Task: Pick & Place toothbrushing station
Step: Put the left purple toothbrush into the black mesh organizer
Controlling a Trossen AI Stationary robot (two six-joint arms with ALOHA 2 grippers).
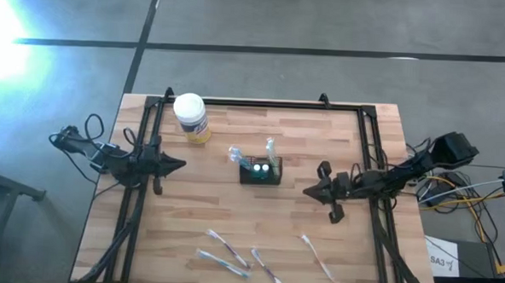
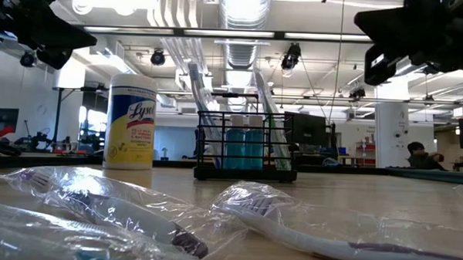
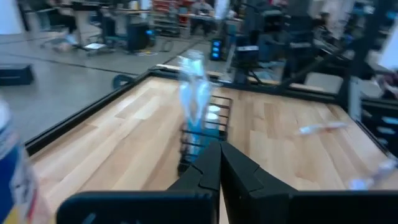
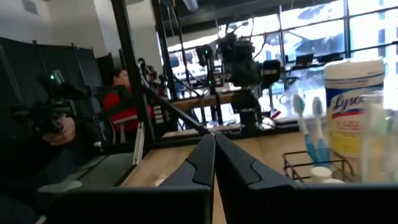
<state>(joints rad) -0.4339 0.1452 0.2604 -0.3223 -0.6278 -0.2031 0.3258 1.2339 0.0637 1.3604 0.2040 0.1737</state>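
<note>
The toothbrushing station [image 1: 260, 170], a small black wire holder, stands on its base in the middle of the wooden table, with wrapped toothbrushes [image 1: 269, 148] sticking up out of it. It also shows in the low view [image 2: 246, 142] and in both wrist views [image 3: 205, 134] [image 4: 317, 168]. My left gripper [image 1: 181, 164] [image 3: 219, 146] is shut and hovers left of the station, pointing at it. My right gripper [image 1: 307, 192] [image 4: 213, 137] is shut and hovers right of the station, slightly nearer the front edge. Neither holds anything.
A white-lidded yellow wipes jar [image 1: 191, 117] [image 2: 131, 120] stands at the far left. Several plastic-wrapped toothbrushes [image 1: 228, 248] [image 1: 316, 255] lie near the front edge. Black frame rails [image 1: 263, 103] run along the table's far and side edges. A person [image 4: 118, 99] sits beyond the table.
</note>
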